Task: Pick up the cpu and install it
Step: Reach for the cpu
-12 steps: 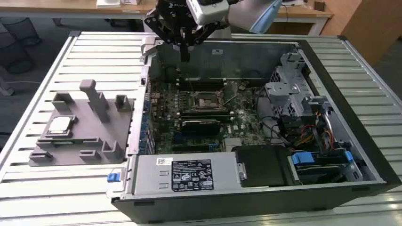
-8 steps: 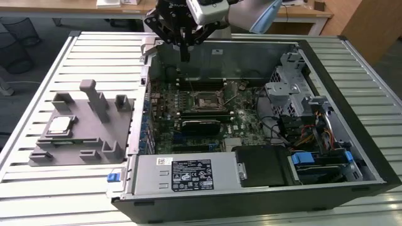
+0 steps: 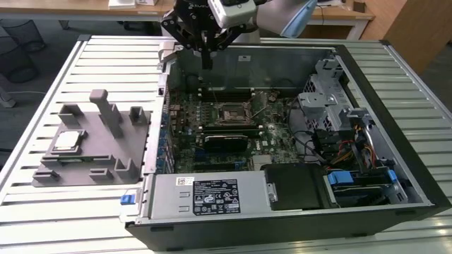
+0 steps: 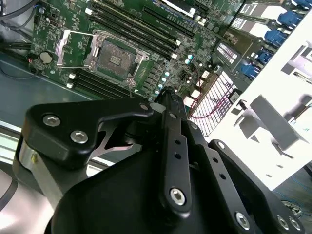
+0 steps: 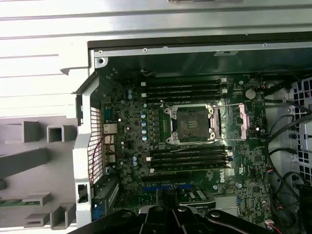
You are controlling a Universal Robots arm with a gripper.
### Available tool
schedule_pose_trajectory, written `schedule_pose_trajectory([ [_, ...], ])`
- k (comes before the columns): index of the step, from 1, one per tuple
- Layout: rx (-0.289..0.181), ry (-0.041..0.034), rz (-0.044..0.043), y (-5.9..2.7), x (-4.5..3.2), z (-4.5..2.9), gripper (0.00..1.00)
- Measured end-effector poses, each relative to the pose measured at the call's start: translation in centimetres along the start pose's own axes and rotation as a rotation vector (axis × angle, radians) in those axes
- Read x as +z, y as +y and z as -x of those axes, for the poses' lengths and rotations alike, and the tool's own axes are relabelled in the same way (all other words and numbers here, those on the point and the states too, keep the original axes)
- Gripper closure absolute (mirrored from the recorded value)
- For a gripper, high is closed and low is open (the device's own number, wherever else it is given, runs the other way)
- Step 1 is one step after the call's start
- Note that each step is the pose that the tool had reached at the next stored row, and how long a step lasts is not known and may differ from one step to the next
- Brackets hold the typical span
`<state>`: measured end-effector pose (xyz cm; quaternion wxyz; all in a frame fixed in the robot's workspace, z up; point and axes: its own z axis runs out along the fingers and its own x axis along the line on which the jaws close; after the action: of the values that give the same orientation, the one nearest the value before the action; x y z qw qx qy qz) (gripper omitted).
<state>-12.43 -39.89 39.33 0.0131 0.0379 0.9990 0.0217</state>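
Gripper point(image 3: 206, 64) fingers pressed together, empty, over the case's far wall. Cpu point(image 3: 67, 140) lies flat on grey holder point(image 3: 102, 151), eight o'clock of the open socket point(image 3: 233, 112) in the exterior view. Likely light, rigid, delicate underneath; grip opposite edges.

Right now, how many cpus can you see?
1. The cpu lies on the gray holder at the exterior view's left, outside the computer case. The motherboard's socket looks open and empty. I see no other, though parts could hide one.
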Motion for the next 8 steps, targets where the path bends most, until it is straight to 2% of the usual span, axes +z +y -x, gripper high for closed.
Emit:
schedule_pose_trajectory([
  [8,0.0,0.0,-0.0001,-0.05,-0.02,-0.63,0.89],
])
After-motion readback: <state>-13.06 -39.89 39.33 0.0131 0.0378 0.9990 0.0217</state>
